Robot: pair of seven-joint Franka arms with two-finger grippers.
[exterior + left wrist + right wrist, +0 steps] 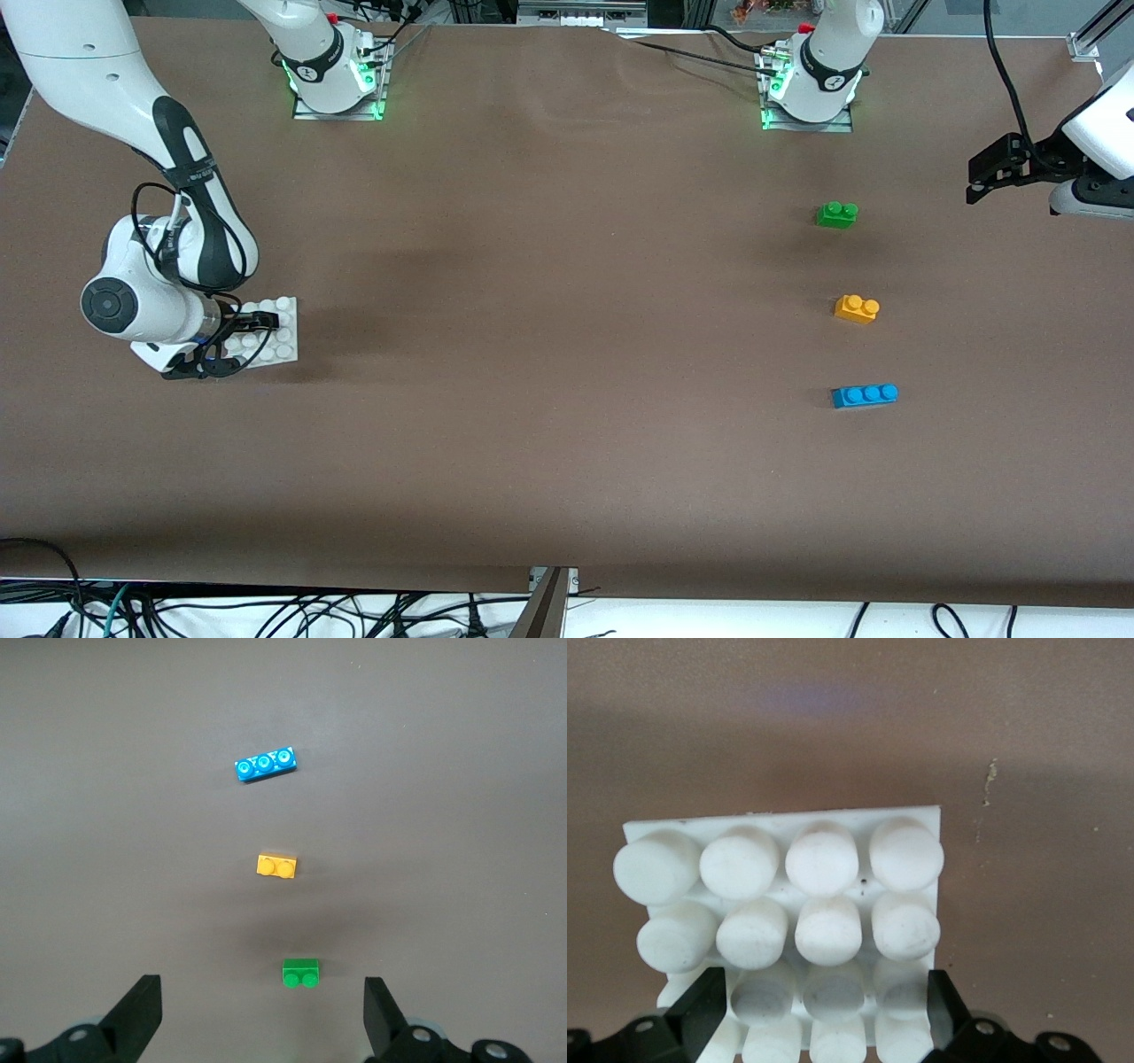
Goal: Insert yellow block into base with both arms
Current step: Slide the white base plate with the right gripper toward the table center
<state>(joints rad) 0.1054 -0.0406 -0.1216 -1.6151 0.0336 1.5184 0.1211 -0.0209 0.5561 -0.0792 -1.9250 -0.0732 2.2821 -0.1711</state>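
Task at its start: right gripper [232, 344] is down at the base [282, 328], fingers spread astride its edge, no pinch evident. Left gripper [982, 182] hangs spread and empty; the yellow block [856, 308] lies untouched on the table well below it, so pickup and insertion remain.

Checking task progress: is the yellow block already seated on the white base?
No, the yellow block lies on the bare table between two other bricks, far from the base.
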